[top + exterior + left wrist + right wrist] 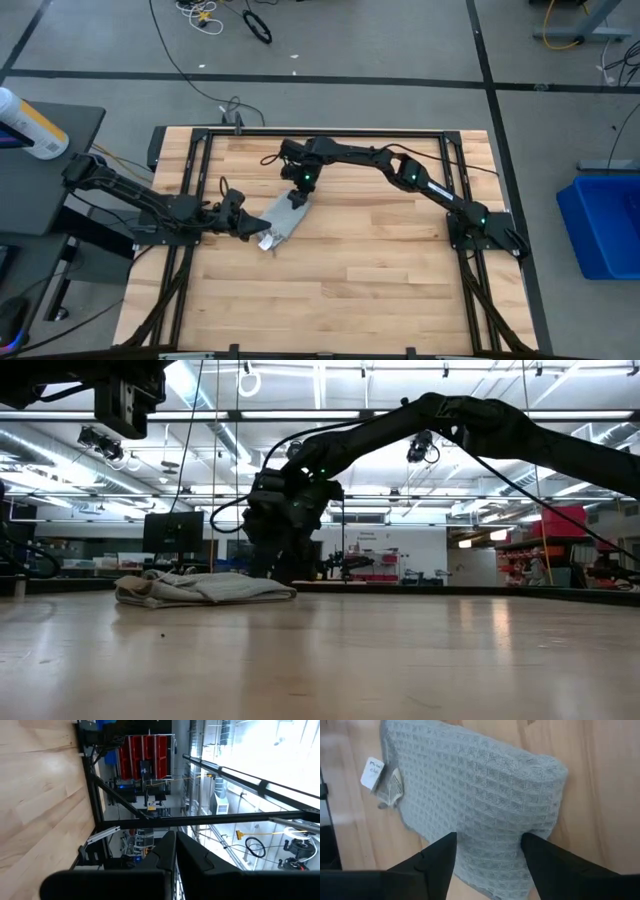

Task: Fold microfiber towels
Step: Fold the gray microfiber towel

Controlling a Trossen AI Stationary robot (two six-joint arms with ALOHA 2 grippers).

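On your pale wooden plank table (340,280), the light grey-blue waffle-textured microfiber towel (283,221) lies folded near the middle, its white tag (372,772) out at one corner. Your right gripper (487,852) hovers over it, jaws wide. Your left gripper (176,851), jaws closed, is held well above the table, near the towel, which its own camera misses.

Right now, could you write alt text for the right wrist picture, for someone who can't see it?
A soft grey-blue waffle-textured towel, folded, lies on a pale wooden table, a small white tag at one corner. The right claw is open, its two dark fingers over the cloth's near edge.
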